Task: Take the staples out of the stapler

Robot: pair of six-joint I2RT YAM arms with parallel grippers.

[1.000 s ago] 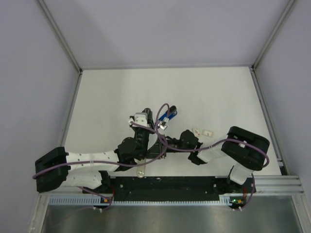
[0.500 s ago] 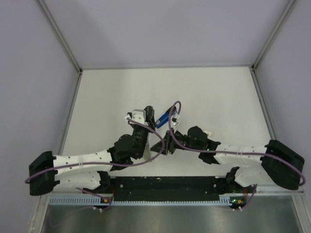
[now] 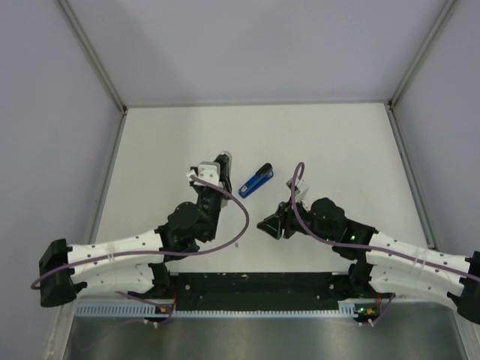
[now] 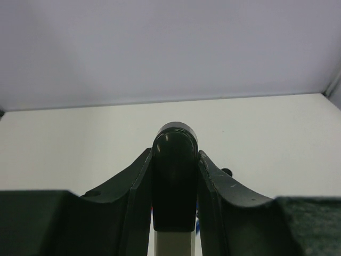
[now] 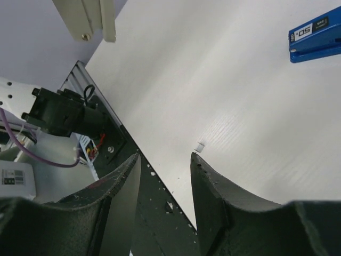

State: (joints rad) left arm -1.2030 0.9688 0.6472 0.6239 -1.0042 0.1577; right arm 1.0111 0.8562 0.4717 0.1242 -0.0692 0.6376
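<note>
The blue stapler with its black end lies flat on the white table, free of both grippers. It also shows at the top right of the right wrist view. My left gripper is just left of it and is shut on a grey bar with a rounded black end; the black end stands between the fingertips. My right gripper is open and empty, well above the table nearer than the stapler; its jaws stand apart with nothing between them.
A small pale scrap lies on the table by the right fingertip. The black base rail runs along the near edge. A pale bar end shows at the top left of the right wrist view. Walls enclose the table.
The right gripper has left the stapler and moved to the right. The stapler now lies alone on the table. The left gripper has risen with the bar.
</note>
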